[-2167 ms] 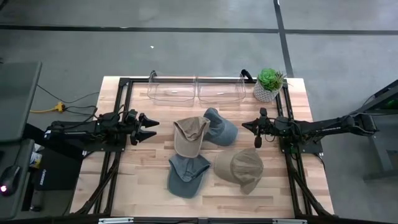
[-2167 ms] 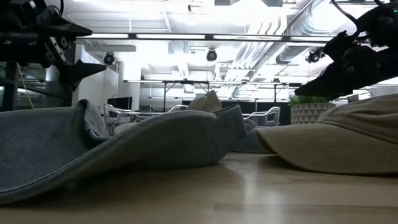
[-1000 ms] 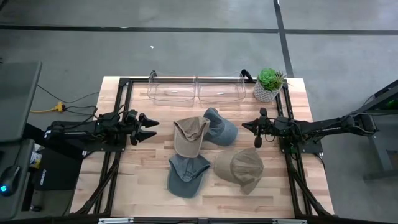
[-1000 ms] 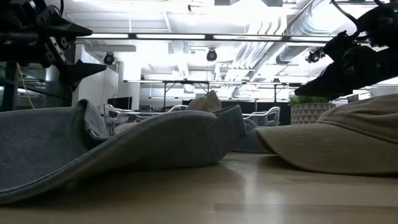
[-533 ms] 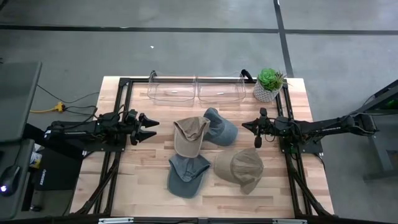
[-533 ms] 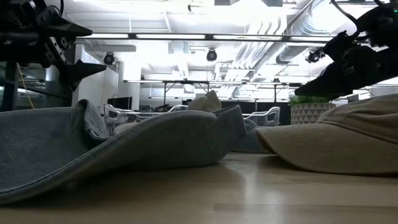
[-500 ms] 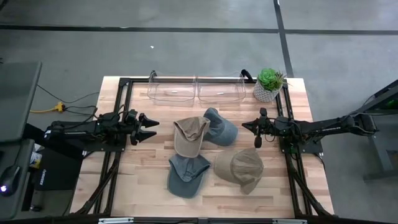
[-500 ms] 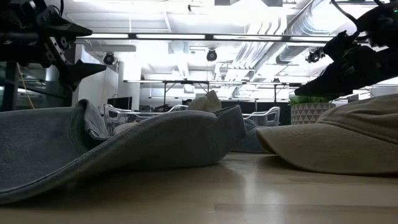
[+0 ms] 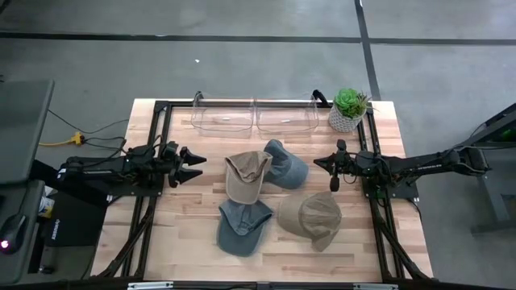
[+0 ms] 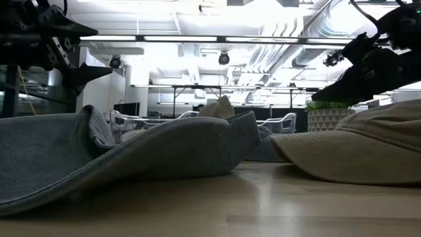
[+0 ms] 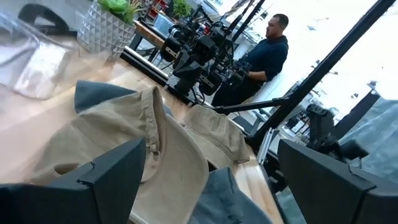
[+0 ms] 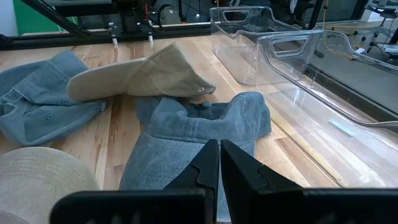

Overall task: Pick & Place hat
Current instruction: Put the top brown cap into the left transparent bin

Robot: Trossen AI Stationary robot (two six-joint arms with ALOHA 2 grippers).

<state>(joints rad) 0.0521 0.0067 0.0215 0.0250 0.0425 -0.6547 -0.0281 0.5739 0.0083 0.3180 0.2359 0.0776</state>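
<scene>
Four hats [image 9: 270, 196] mid-table, untouched. Left gripper [image 9: 192, 163] fingers spread near left edge; right gripper [image 9: 322, 165] pressed together near right edge.

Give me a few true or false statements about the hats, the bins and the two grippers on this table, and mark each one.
1. Four hats lie on the table. True: a tan hat, a blue hat, a second blue hat and a second tan hat.
2. The left gripper holds a hat. False: it is open and empty, beside the hats.
3. The right gripper is shut. True: its fingers meet, with nothing between them.
4. A hat lies inside one of the clear bins. False: both bins hold no hat.
5. The potted plant stands at the table's far right corner. True.
</scene>
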